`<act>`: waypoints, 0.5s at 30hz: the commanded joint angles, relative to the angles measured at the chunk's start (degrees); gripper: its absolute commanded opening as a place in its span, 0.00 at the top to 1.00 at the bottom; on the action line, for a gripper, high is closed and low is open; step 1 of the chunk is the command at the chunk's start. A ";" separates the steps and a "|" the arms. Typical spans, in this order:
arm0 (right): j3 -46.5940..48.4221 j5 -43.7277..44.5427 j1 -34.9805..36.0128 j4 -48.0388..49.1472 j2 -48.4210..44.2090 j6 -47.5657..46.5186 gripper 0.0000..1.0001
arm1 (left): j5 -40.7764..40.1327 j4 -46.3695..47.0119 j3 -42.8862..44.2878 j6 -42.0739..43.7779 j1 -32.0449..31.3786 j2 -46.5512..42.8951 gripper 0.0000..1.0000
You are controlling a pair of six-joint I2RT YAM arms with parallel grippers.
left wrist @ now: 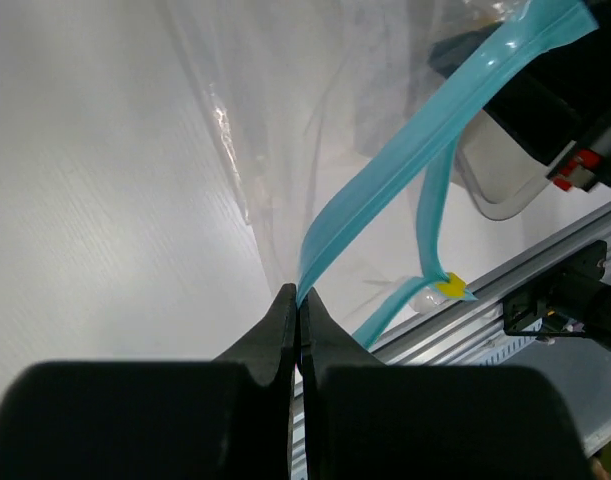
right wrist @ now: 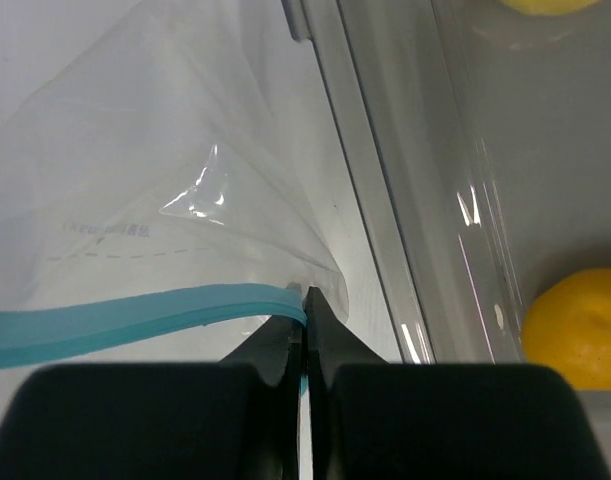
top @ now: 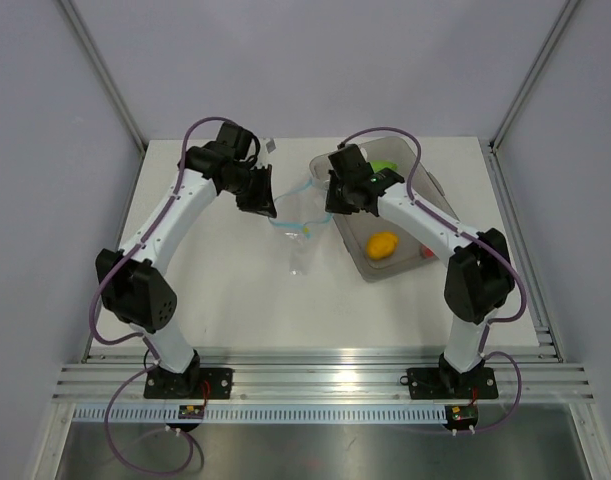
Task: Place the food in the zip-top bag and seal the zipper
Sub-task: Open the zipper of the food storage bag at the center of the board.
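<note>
Black left pincer and right pincer each pinch, fully closed, the glossy teal zipper of the crinkly clear zip-top bag.

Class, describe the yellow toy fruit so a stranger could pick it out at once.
Start at the white table and find the grey translucent tray on its right side. The yellow toy fruit lies in the tray's near end; it is a yellow, rounded piece, unlike the green piece at the far end.

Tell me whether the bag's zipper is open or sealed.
Open: in the left wrist view the zipper splits into two blue strips with a gap between them.
</note>
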 commanded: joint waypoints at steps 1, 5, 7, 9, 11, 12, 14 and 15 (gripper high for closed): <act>-0.58 0.24 0.30 1.37 -0.14 -0.85 1.00 | 2.59 5.21 -1.07 -1.41 -0.80 0.91 1.00; -0.49 0.15 0.30 1.45 0.04 -0.42 1.00 | 3.64 6.53 -1.51 -2.64 -2.73 1.88 1.00; -0.66 0.15 0.30 1.63 -0.13 0.02 1.00 | 4.09 6.36 -1.68 -3.17 -2.83 3.10 0.96; -1.63 -0.11 0.30 2.76 -0.40 0.73 1.00 | 3.83 6.44 -2.30 -4.13 -2.83 3.46 0.81; -2.59 -0.72 0.30 3.74 -1.10 1.69 1.00 | 3.74 7.49 -4.14 -5.36 -2.83 2.68 0.74; -3.29 -0.99 0.30 4.00 -1.28 1.87 1.00 | 4.00 8.89 -4.75 -5.71 -2.83 2.24 0.73; -3.74 -1.08 0.30 3.92 -1.45 2.40 1.00 | 3.74 9.69 -5.72 -6.50 -2.83 1.36 0.70; -3.83 -1.08 0.30 3.74 -1.37 2.66 1.00 | 3.83 10.04 -5.81 -6.59 -2.83 1.27 0.71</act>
